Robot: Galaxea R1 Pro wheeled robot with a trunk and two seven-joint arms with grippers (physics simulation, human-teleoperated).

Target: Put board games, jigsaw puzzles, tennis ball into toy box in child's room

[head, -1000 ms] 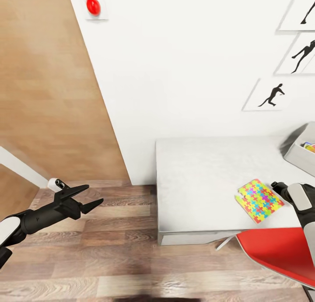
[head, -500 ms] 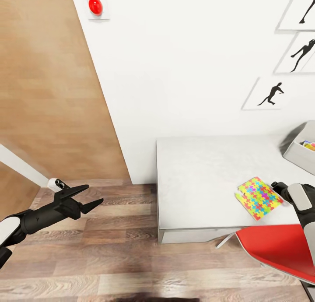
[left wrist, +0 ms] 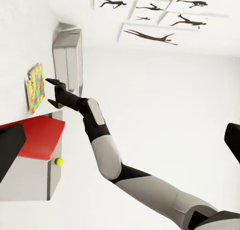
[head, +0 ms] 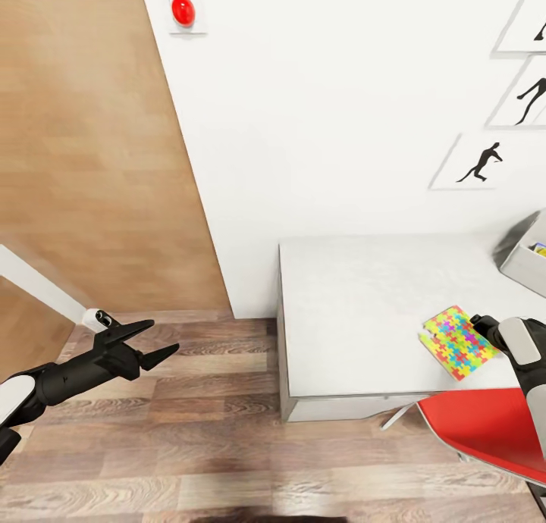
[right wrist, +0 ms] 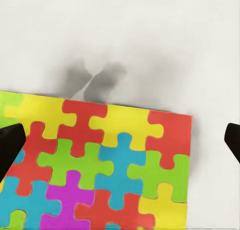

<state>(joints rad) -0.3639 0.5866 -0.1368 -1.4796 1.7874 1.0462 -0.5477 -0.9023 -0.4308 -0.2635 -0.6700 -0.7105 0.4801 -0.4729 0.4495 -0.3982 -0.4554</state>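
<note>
My right claw point(head: 479, 325) hangs just above the right, far-side edge of the flat rectangular jigsaw puzzle box, patterned in yellow, green, red and blue interlocking pieces point(head: 457, 342); through its wrist camera I see the two dark fingertips point(right wrist: 10, 142) spread wide at either side of the box point(right wrist: 95, 165), with nothing between them, so I read it as released and straddling the box, not yet gripping. The box lies flat on the pale grey bench point(head: 356, 311), near its front edge, and the claw's shadow falls on the bare top just past the box. Beyond it, at the far right of the bench, sits the shallow pale grey toy box with sloping sides point(head: 523, 258), well apart from the puzzle, with a scrap of colour showing inside. A red chair seat point(head: 485, 432) is tucked below the bench front under my right arm. My left claw point(head: 155, 339) idles out over the wood-plank floor point(head: 189, 432), fingers apart and empty. I judge the step in hand is the pickup of this puzzle box; next I need to lower, get the fingers across an edge of the thin box, close firmly, then lift and carry it right to the tub.
</note>
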